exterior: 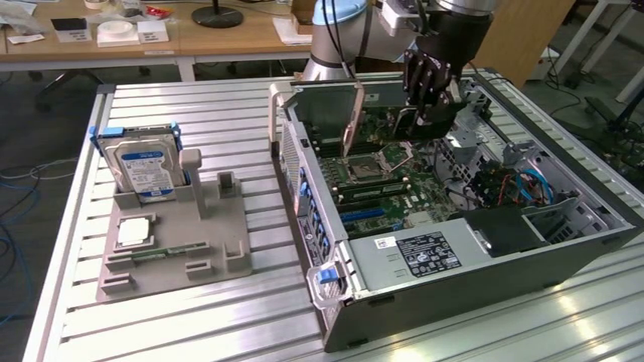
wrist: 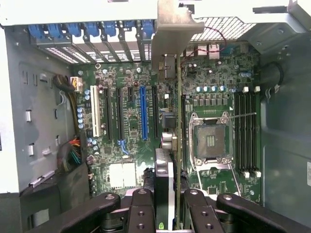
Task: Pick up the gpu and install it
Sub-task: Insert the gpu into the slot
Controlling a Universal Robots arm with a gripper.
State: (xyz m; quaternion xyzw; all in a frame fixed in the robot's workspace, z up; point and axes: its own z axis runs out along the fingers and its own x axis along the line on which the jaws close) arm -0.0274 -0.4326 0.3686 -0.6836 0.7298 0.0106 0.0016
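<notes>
Gripper [wrist: 169, 196] narrowed onto the gpu [wrist: 170, 124], fingers pinching the card's upper edge. Card stands upright, edge-down, over the motherboard [wrist: 126, 111] inside the open computer case [exterior: 483, 264], bracket toward the rear slots. Arm [exterior: 453, 30] points straight down into the case.

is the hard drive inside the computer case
No, the hard drive stands upright in the grey holder outside the computer case, on the exterior view's left.
</notes>
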